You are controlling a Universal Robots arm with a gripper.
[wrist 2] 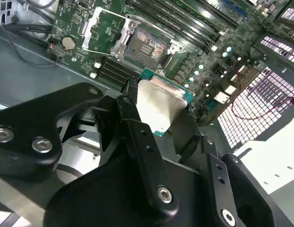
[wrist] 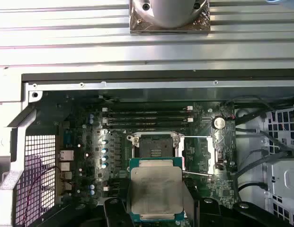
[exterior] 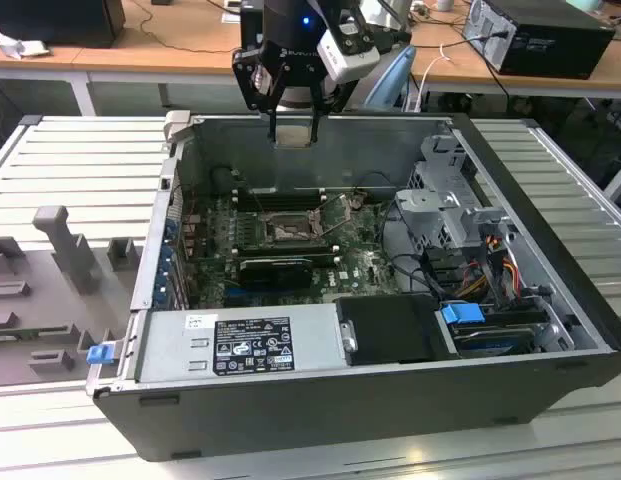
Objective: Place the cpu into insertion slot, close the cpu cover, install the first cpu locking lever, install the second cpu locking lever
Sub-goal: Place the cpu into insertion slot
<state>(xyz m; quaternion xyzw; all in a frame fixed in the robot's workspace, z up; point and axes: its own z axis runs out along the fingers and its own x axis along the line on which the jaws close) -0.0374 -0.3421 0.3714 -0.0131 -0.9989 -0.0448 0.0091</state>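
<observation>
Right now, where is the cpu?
In the first wrist view, the cpu is held by the gripper, raised above the motherboard, just short of the empty insertion slot.

From where I stand, a ribbed metal bench (exterior: 80, 160) spreads wide, its silver slats catching an even, flat light. Grey plastic blocks (exterior: 65, 250) stand on it at the exterior view's left. Behind runs a row of wooden desks (exterior: 170, 48) on white legs (exterior: 82, 95), strewn with cables (exterior: 435, 60). A black computer box (exterior: 545, 35) sits on the desk at the exterior view's right, crumpled paper (exterior: 18, 45) at its left.
</observation>
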